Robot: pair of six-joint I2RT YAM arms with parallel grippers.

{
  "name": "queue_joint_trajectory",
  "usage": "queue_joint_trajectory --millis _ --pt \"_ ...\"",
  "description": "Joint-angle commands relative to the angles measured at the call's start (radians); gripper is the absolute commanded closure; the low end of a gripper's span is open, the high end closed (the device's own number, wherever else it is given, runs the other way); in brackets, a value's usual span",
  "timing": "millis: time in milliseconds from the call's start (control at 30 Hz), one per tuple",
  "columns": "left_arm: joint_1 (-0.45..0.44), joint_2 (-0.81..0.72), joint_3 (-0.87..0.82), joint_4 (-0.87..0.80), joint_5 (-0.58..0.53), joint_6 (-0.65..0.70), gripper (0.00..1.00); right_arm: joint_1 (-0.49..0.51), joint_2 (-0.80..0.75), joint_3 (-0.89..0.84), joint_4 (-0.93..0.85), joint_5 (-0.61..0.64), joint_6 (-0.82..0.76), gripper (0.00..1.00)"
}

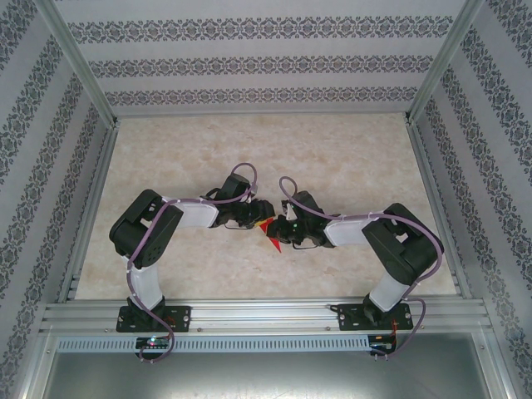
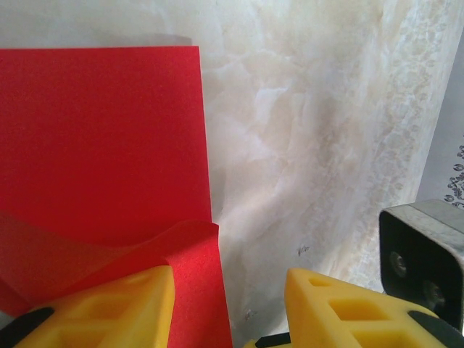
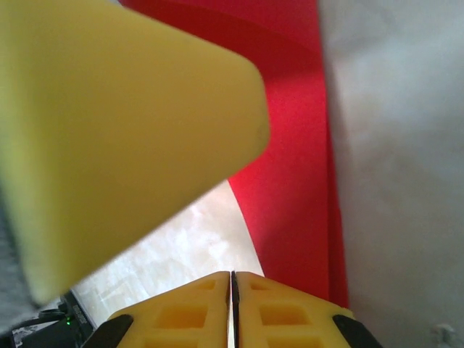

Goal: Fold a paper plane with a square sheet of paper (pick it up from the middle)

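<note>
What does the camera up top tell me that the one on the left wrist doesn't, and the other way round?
From above you get the layout: the left hand and right hand meet mid-table, with a small patch of the red paper between them and patterned walls all around. From the left wrist you get the close detail: the paper's flat face and sharp corner, a flap of it curled up against one of that hand's yellow fingers, and the two fingers standing apart. Both views share the red paper and the marbled table.
</note>
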Motion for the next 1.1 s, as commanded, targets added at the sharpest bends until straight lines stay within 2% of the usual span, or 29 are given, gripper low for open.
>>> queue_joint_trajectory --millis 0,233,600,967,1067 --pt "-0.007 0.034 -0.009 -0.075 -0.025 0.026 0.54 -0.002 -0.005 0.016 0.016 -0.02 -0.003 0.89" --pt "-0.007 0.031 -0.009 -0.078 -0.026 0.028 0.54 -0.005 0.043 -0.016 0.023 -0.005 0.003 0.89" --pt "-0.008 0.031 -0.008 -0.079 -0.026 0.026 0.54 -0.001 -0.015 0.023 0.021 -0.026 0.001 0.88" --pt "-0.008 0.032 -0.008 -0.08 -0.023 0.028 0.54 -0.011 0.082 -0.021 0.045 -0.008 0.009 0.88" --pt "-0.008 0.033 -0.005 -0.082 -0.025 0.028 0.54 -0.013 0.069 -0.034 0.063 -0.014 0.019 0.88"
